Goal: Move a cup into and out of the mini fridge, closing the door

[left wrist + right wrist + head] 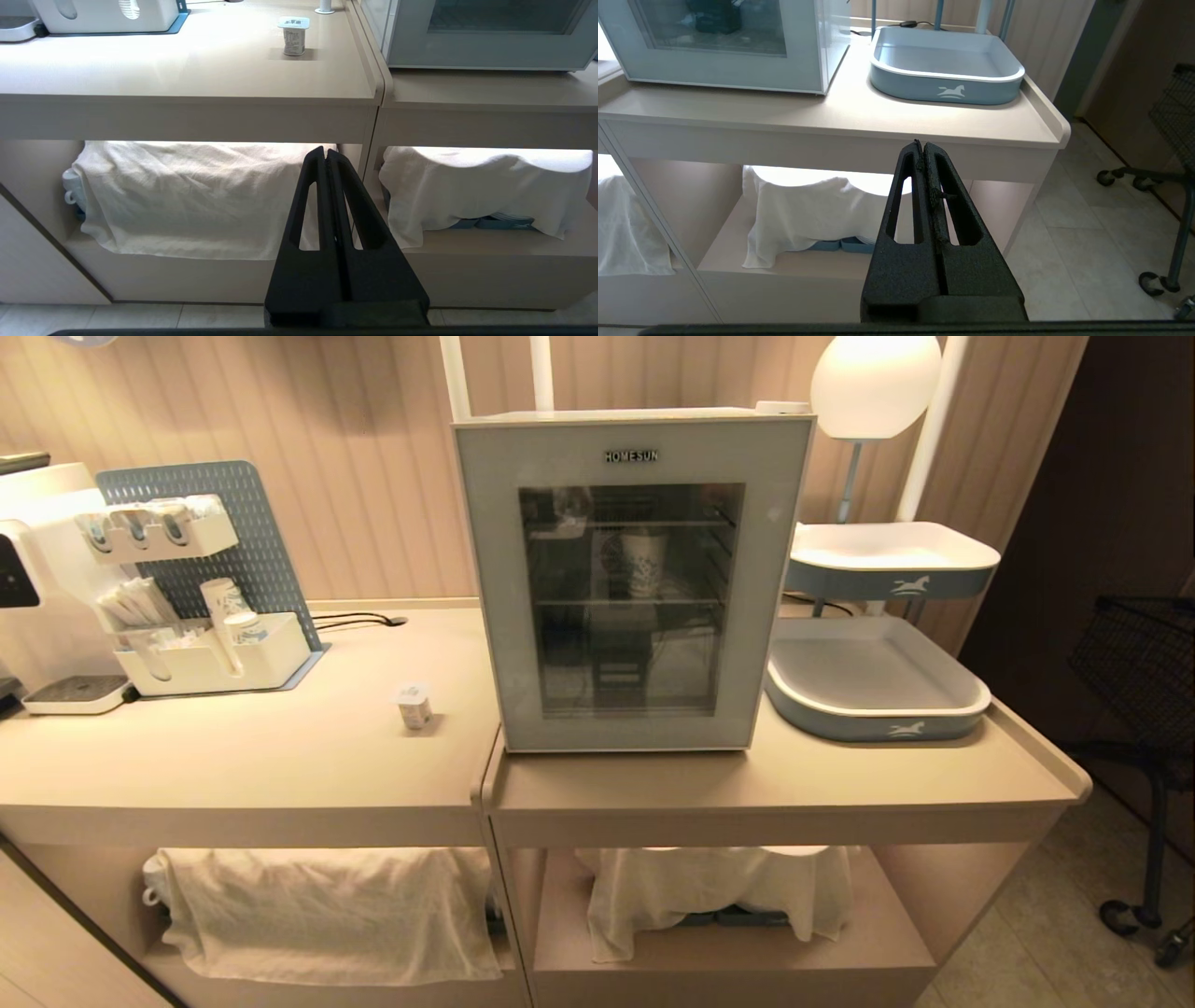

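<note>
- The cup (414, 704) stands upright on the tabletop (280, 747), just left of the mini fridge (635, 579) and apart from it; in the left wrist view it shows as a squat white tub with a flat printed top.
- The door (627, 588) lies flush against the cabinet, so the fridge is closed; a taller patterned paper cup (644, 560) shows through the glass on an upper wire shelf.
- The left hand (325, 151) hangs low in front of the tabletop edge, below the cup's level, its two fingers pressed together on nothing.
- The right hand (923, 145) hangs likewise before the section bearing the fridge and the blue tray (945, 70), fingers together and empty.
- Judged step: opening the door, since the cup cannot enter while it is closed.
- To do it well, a hand should probably catch a free edge of the door and swing it fully wide, clear of the cup; which side carries the hinge cannot be told.
- The cup is light and narrow; a low, centred, gentle pinch should keep it from tipping.
</note>
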Robot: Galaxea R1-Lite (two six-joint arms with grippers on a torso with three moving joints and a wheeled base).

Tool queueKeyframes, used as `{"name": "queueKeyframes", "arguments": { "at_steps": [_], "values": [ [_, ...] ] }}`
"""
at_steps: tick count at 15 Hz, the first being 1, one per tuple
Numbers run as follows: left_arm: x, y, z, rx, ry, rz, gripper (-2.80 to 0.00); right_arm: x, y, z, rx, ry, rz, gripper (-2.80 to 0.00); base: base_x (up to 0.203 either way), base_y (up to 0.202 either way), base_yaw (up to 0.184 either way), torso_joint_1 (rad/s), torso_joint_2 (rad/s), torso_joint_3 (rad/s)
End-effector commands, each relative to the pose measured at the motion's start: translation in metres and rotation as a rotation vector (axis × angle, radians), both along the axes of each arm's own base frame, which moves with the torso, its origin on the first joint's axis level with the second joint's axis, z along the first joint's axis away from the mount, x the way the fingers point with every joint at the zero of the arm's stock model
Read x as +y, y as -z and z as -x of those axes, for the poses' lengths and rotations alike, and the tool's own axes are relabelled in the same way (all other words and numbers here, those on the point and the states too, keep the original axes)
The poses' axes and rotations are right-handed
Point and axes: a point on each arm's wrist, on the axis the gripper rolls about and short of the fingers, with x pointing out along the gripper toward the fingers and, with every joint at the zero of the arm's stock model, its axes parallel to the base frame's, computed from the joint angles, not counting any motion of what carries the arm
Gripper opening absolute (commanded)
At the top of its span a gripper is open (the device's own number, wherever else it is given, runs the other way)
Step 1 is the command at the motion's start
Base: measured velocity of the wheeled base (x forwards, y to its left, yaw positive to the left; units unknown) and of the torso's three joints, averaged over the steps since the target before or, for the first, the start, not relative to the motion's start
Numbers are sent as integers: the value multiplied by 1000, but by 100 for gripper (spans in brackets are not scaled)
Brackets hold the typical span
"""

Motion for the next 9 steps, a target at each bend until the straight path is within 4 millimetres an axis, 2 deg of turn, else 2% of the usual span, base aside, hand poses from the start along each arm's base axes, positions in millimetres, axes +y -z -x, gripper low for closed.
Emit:
{"name": "queueKeyframes", "arguments": {
  "at_steps": [1, 9],
  "values": [
    [0, 0, 0, -2, 1, -6, -280, 0, 0, 0, 1, -3, 0, -280, 0, 0, 0, 0, 0, 0],
    [0, 0, 0, 0, 1, -8, -280, 0, 0, 0, 6, 0, -80, -280, 0, 0, 0, 0, 0, 0]
  ]
}}
